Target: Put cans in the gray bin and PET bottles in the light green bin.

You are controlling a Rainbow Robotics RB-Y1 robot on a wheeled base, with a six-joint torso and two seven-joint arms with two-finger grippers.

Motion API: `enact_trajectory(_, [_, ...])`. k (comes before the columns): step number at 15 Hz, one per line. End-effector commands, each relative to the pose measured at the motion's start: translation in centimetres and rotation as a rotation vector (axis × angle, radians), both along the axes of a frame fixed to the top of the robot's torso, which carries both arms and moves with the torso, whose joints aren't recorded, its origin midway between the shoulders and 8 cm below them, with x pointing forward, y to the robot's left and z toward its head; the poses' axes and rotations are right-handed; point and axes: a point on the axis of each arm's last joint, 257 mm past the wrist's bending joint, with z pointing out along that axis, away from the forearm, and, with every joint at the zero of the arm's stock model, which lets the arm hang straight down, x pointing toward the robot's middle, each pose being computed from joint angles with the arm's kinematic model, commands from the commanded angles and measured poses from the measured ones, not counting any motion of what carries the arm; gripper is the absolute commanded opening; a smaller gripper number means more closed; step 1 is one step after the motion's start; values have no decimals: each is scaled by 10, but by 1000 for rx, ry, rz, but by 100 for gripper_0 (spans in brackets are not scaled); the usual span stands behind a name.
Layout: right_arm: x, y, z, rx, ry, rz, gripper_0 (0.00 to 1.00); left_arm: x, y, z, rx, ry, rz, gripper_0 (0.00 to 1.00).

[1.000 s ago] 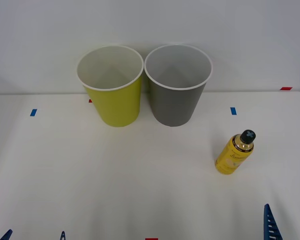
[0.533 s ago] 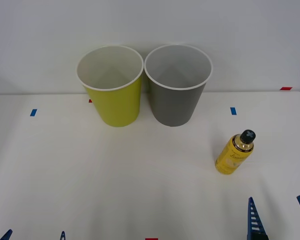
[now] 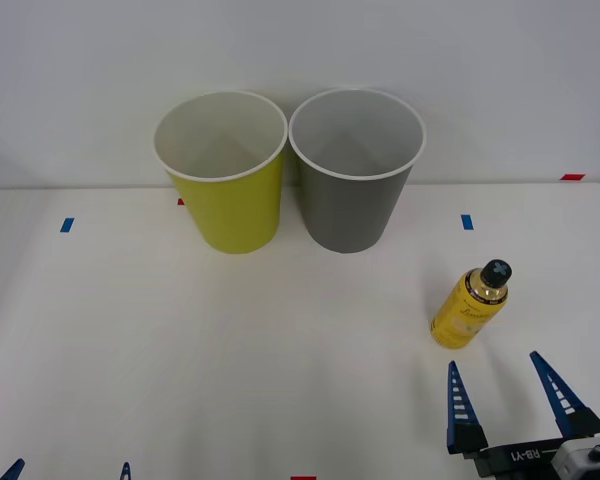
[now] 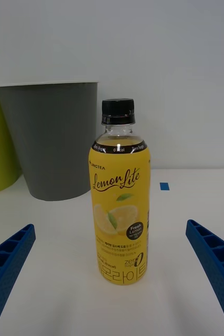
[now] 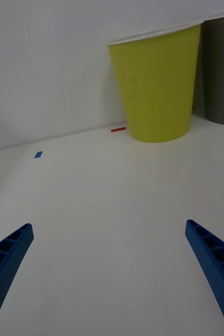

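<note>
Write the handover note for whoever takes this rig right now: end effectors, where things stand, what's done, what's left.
Right end effector: open, low over the white table, just short of the small yellow plastic PET bottle with black cap, lined up on it.
Left end effector: open, parked at the near left table edge, holding nothing.
Bottle stands upright, right of the bins, untouched.
Round dark-gray plastic bin and round lime-green plastic bin stand side by side at the back, green on the left; nothing visible inside either.
Done: nothing binned.
Left: grasp the bottle, drop it in the green bin.

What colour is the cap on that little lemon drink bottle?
Black; the bottle's cap shows best in the right wrist view.
</note>
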Motion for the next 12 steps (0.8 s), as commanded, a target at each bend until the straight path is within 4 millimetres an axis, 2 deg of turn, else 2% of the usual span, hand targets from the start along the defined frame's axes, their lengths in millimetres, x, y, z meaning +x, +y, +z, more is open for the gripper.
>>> enact_trajectory(1, [20, 3, -4, 0, -8, 10, 100, 0, 0, 0, 0, 0, 0, 100])
enact_trajectory(12, [84, -2, 4, -19, 29, -26, 100, 0, 0, 0, 0, 0, 0, 100])
